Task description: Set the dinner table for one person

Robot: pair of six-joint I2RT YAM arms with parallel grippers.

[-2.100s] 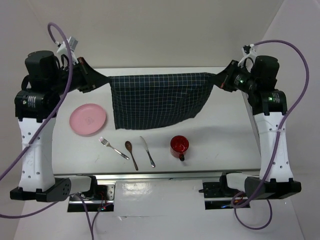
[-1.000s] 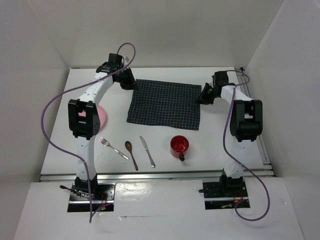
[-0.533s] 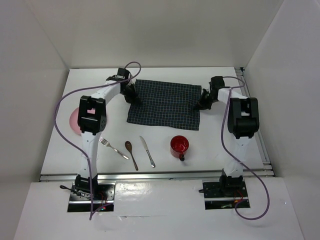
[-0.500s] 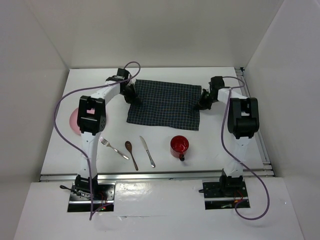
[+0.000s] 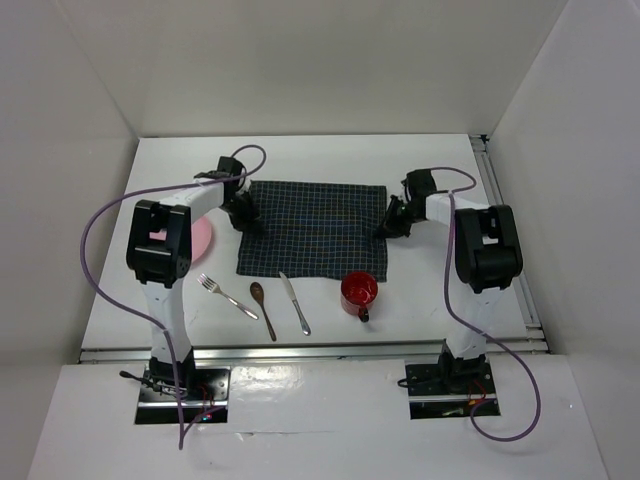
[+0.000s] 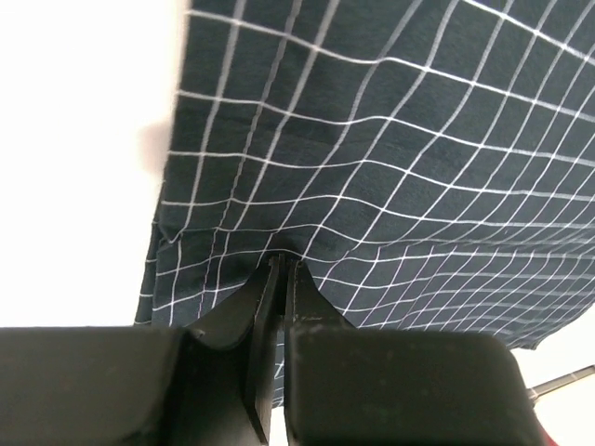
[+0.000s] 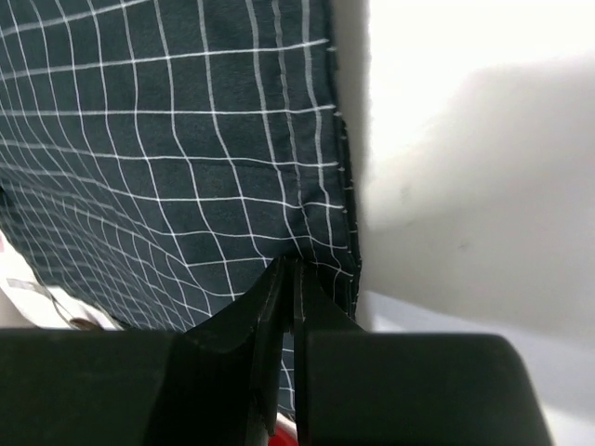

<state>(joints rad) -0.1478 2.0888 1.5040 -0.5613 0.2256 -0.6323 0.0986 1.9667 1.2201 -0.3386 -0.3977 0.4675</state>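
Top view, big white dinner table under everything, dark checked cloth in its middle, left gripper at the cloth's 9 o'clock, right gripper at 3 o'clock, left wrist, jaws pinched shut on the cloth, right wrist, jaws pinched shut on the cloth's edge

I count one dinner table, and on it a single dark checked cloth mat. There is one pink plate at nine o'clock from the mat and one red mug at five o'clock. The cutlery comes to three pieces, from eight round to six o'clock: one fork, one spoon and one knife. Two robot arms reach over it all, a left arm and a right arm.
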